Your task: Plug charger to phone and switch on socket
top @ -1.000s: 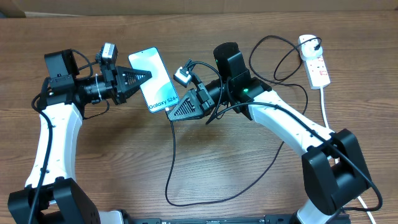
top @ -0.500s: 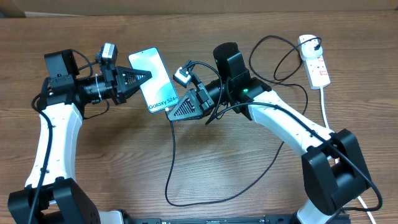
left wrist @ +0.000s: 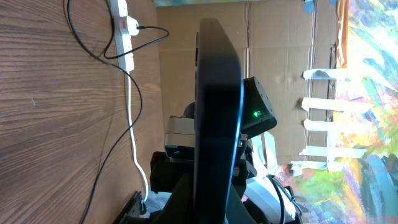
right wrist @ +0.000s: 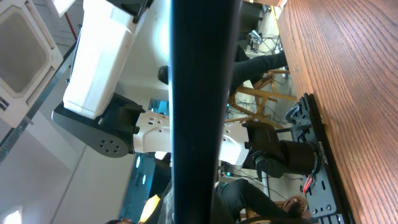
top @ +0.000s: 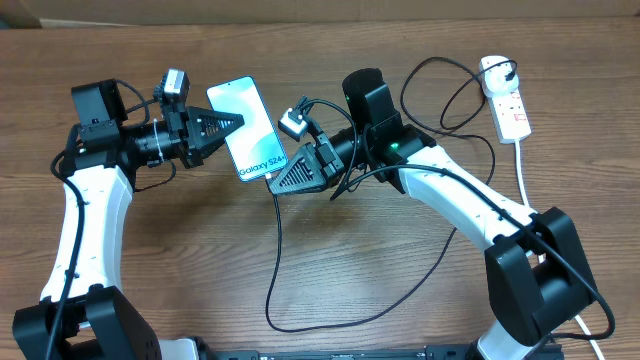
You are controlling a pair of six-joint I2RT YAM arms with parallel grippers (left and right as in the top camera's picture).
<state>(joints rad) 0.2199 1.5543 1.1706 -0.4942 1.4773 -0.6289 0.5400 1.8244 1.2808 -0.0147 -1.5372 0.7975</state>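
The phone (top: pixel 247 118), cyan screen up with "Galaxy" text, is held between both arms. My left gripper (top: pixel 237 122) is shut on its left edge. In the left wrist view (left wrist: pixel 217 202) the phone (left wrist: pixel 217 106) is a dark edge-on bar between the fingers. My right gripper (top: pixel 275 181) is shut at the phone's bottom end, where the charger cable (top: pixel 272 260) comes out. The connector tip is hidden. In the right wrist view (right wrist: pixel 205 208) the phone (right wrist: pixel 202 87) hides the jaws' content. The cable loops to a white plug (top: pixel 508 70) in the socket (top: pixel 510 105).
The socket's thick white cord (top: pixel 523 175) runs down the right side. The black cable lies in a wide loop across the front and another loop at the back right (top: pixel 450 95). In the left wrist view the socket (left wrist: pixel 124 34) lies far off.
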